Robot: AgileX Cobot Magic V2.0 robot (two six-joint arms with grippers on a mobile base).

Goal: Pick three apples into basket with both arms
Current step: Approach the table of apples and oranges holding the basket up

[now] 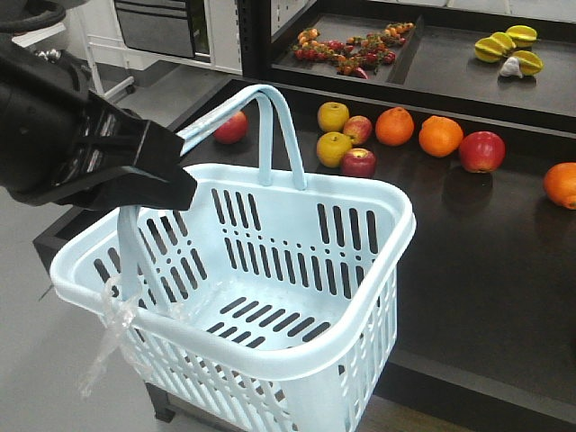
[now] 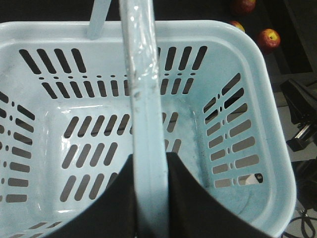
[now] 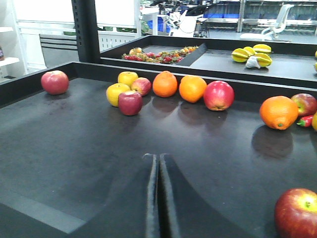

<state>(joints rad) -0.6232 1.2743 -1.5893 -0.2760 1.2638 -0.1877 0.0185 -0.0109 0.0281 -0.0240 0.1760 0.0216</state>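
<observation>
The light blue basket (image 1: 270, 358) hangs at the table's front left edge, nothing inside it. My left gripper (image 1: 171, 180) is shut on both hoop handles (image 1: 281, 117). In the left wrist view the handles run between the jaws of the left gripper (image 2: 151, 166), over the basket's bare floor (image 2: 99, 148). Dark red apples lie on the black table: one alone at far left (image 1: 231, 127), one in front of the yellow apples (image 1: 358, 162) and a large one (image 1: 482, 150) right of the oranges. My right gripper (image 3: 157, 158) is shut and holds nothing, low over the table; an apple (image 3: 297, 213) lies to its right.
Two yellow apples (image 1: 333, 115) (image 1: 334, 148) and oranges (image 1: 394, 126) (image 1: 440, 136) (image 1: 562, 184) sit among the apples. A raised black shelf behind holds small fruit (image 1: 346, 49) and starfruit (image 1: 508, 45). A clear plastic scrap (image 1: 103, 346) dangles from the basket rim.
</observation>
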